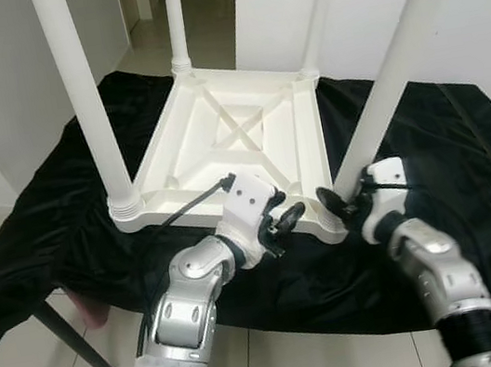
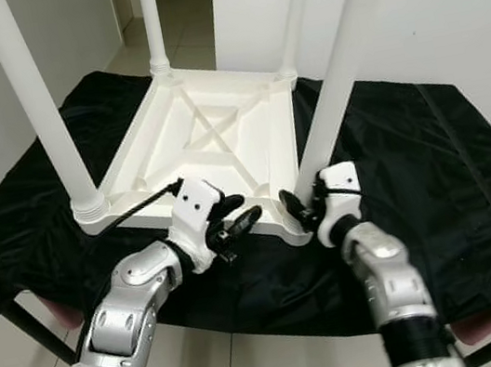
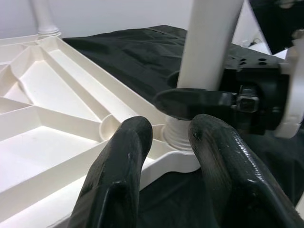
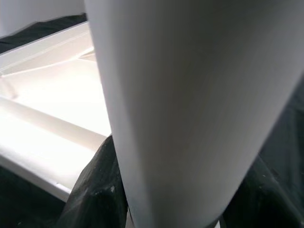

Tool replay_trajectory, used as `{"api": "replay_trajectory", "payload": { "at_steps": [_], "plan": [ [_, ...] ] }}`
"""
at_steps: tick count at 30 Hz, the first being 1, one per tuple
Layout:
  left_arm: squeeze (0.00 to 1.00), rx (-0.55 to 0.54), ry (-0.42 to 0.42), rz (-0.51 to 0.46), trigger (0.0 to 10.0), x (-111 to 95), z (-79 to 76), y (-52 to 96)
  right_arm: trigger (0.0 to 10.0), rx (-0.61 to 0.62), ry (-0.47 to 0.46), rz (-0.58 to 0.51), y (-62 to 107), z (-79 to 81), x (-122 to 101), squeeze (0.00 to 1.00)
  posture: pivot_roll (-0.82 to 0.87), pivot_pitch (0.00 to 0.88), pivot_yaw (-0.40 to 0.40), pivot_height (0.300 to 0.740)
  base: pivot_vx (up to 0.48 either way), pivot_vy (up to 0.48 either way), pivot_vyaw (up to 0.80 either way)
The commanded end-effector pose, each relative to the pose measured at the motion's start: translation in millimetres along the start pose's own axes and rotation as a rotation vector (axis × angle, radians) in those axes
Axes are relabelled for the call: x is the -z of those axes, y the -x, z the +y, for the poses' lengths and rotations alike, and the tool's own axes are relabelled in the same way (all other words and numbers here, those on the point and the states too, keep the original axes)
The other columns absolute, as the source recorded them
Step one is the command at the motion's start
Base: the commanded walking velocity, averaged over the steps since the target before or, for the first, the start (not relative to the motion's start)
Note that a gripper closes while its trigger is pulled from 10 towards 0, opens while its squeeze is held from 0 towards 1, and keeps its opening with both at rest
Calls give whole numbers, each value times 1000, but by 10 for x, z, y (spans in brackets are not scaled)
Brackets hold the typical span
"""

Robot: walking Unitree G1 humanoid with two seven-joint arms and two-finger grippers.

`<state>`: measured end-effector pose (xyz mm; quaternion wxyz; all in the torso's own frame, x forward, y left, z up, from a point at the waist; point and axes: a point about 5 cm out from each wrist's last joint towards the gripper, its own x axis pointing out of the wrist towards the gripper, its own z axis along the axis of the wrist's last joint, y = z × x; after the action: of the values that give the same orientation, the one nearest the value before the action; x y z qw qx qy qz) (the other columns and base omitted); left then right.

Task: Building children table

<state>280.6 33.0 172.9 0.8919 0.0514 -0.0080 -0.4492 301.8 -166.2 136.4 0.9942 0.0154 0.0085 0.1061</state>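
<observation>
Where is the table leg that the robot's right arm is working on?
The table leg stands at the near right corner of the upturned white tabletop; the right gripper clasps its base.

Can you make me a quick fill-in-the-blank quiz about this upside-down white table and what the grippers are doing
1. The white table lies upside down on a ____ cloth.
2. The right gripper is shut on the near-right ____.
3. ____ legs stand up from the table.
4. The left gripper hovers ____ beside that corner.

Missing words: black; leg; four; open
</observation>
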Motion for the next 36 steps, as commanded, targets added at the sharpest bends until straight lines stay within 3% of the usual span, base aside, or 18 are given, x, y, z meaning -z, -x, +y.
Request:
{"api": "replay_trajectory", "payload": {
  "at_steps": [1, 8, 14, 15, 17, 18, 20, 21, 28, 29, 30, 33, 36],
  "plan": [
    [0, -48, 9, -7, 10000, 5, -5, 0, 0, 81, -8, 74, 54, 82, 140, 0, -14, 11, -116, 740, 0, 0, 0],
    [0, -41, 11, -4, 10000, 8, -17, 4, 0, 278, -62, 81, 79, 332, 170, 0, -10, 13, -118, 740, 0, 0, 0],
    [0, -35, 13, 0, 10000, 15, -35, 19, 0, 330, -79, 78, 91, 366, 97, 0, -6, 16, -113, 740, 0, 0, 0],
    [0, -33, 13, 2, 10000, 19, -40, 24, 2314, 330, -76, 69, 93, 348, 76, 0, -6, 16, -113, 740, 0, 0, 0],
    [0, -31, 12, 3, 10000, 21, -43, 26, 2314, 337, -74, 65, 99, 341, 62, 0, -6, 16, -113, 740, 0, 0, 0],
    [0, -31, 12, 4, 10000, 21, -41, 28, 10000, 329, -67, 50, 103, 330, 36, 0, -6, 16, -113, 740, 0, 0, 0],
    [0, -31, 12, 4, 10000, 21, -41, 28, 10000, 329, -67, 50, 103, 330, 36, 0, -6, 16, -113, 740, 0, 0, 0],
    [0, -33, 11, 4, 10000, 17, -36, 29, 10000, 305, -71, 26, 108, 316, 9, 1000, -1, 15, -109, 740, 0, 0, 0],
    [0, -41, 10, 5, 10000, 9, -13, 31, 10000, 158, -56, -17, 134, 13, -43, 1000, 2, 11, -111, 740, 0, 0, 0],
    [0, -42, 10, 5, 10000, 7, -11, 29, 10000, 106, -38, -10, 128, -56, -34, 0, -1, 10, -108, 740, 0, 0, 0],
    [0, -42, 10, 5, 10000, 7, -11, 29, 10000, 106, -38, -10, 128, -56, -34, 0, -1, 10, -108, 740, 0, 0, 0],
    [0, -44, 8, 4, 10000, 6, -9, 20, 10000, -62, -31, -9, 125, -164, -31, 0, -4, 11, -105, 740, 0, 0, 0],
    [0, -44, 7, 4, 10000, 4, -3, 16, 10000, -119, -13, 2, 117, -185, -18, 0, -8, 10, -93, 740, 0, 0, 0]
  ]
}}
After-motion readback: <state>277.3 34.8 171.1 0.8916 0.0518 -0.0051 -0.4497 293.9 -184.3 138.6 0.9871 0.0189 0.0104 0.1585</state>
